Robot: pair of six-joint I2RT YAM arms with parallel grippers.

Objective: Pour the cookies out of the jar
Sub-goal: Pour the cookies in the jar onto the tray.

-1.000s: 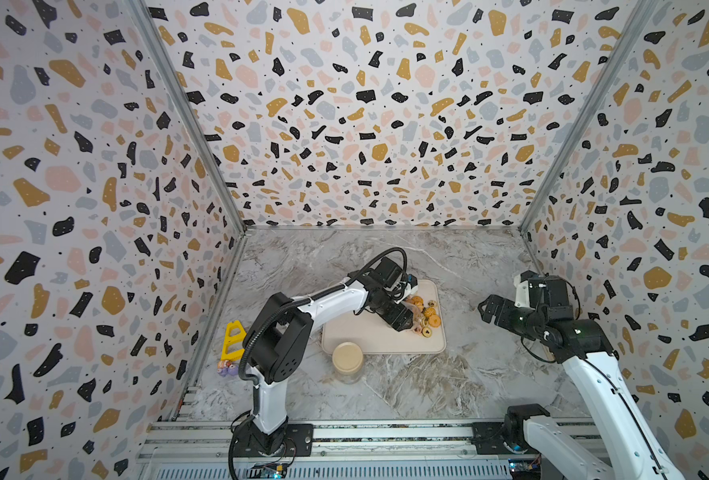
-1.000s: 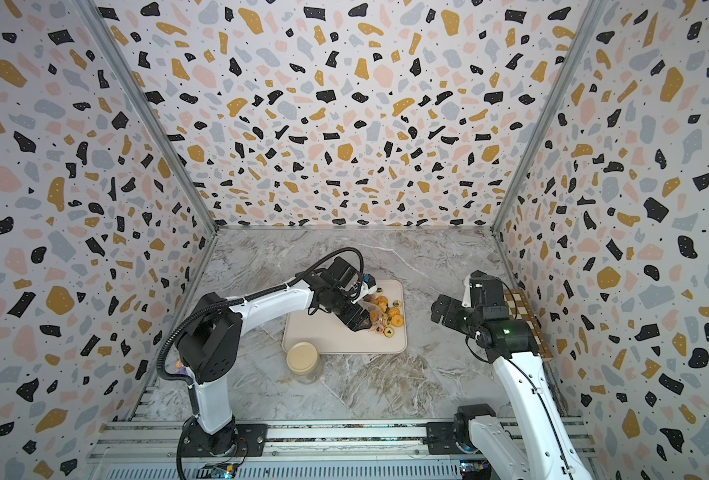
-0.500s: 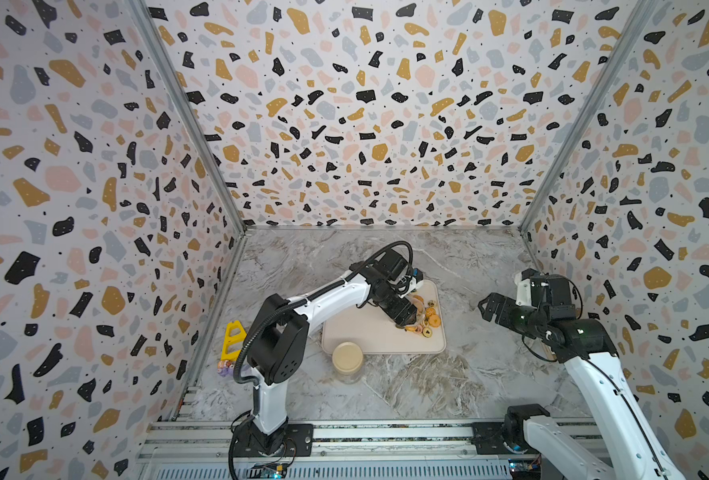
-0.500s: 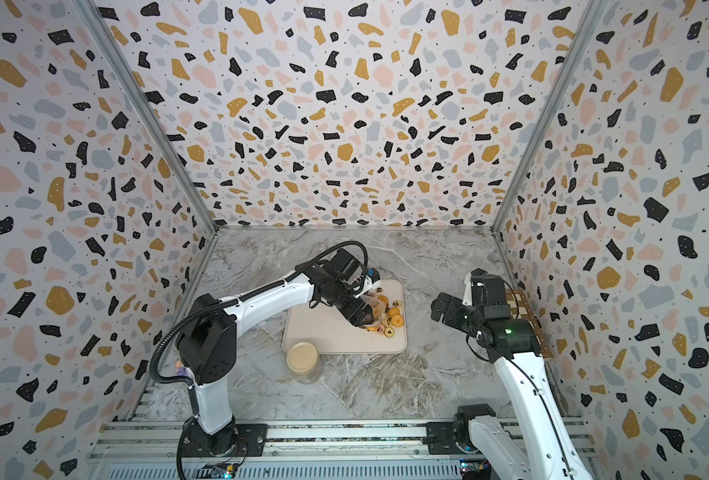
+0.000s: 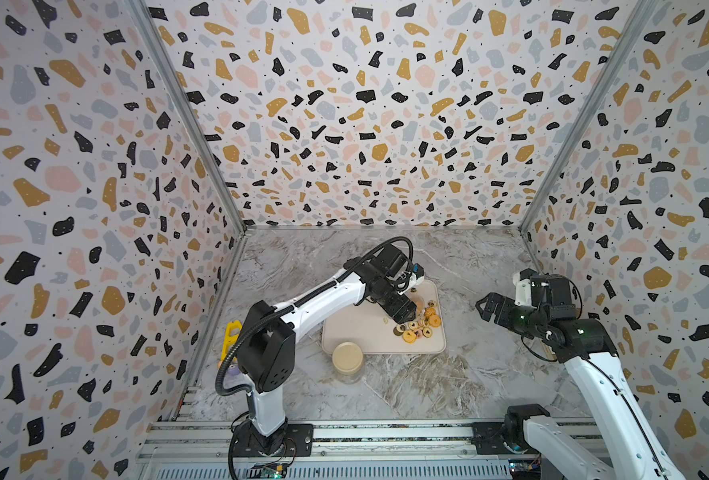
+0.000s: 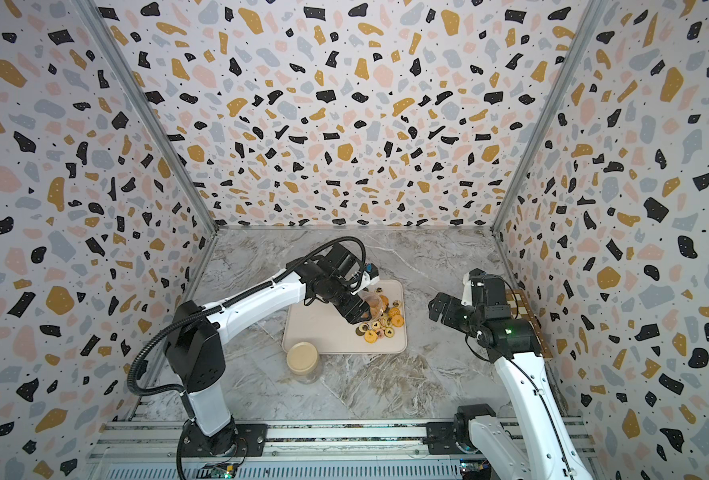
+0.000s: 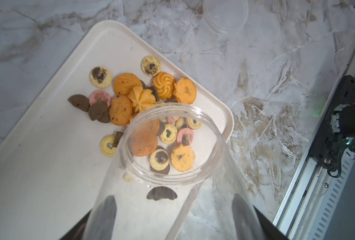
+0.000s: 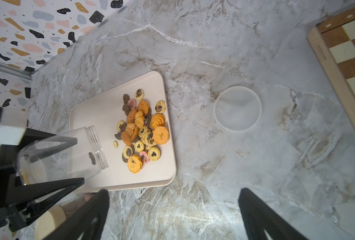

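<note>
My left gripper [image 5: 402,311] [image 6: 357,311] [image 7: 173,207] is shut on a clear plastic jar [image 5: 413,302] [image 6: 372,305] [image 7: 151,212] [image 8: 64,153]. The jar is tipped with its open mouth low over the cream tray [image 5: 352,332] [image 6: 315,328] [image 7: 37,155] [image 8: 93,116]. The cookies [image 5: 417,328] [image 6: 379,326] [image 7: 130,93] [image 8: 143,128] lie heaped on the tray's right part, just beyond the mouth. One dark brown piece [image 7: 162,193] [image 8: 92,159] clings inside the jar by the neck. To the right of the tray my right gripper [image 5: 485,307] [image 6: 438,307] [image 8: 173,193] hangs open and holds nothing.
A second jar with a beige lid [image 5: 347,357] [image 6: 302,357] [image 8: 47,220] stands at the tray's near left corner. A clear lid [image 8: 238,108] [image 7: 224,14] lies on the marble right of the tray. A chessboard [image 8: 349,52] [image 6: 523,307] lines the right wall; a yellow object [image 5: 230,336] lies by the left wall.
The left wrist has shifted slightly above the tray with the jar still gripped. The right arm has stayed where it was.
</note>
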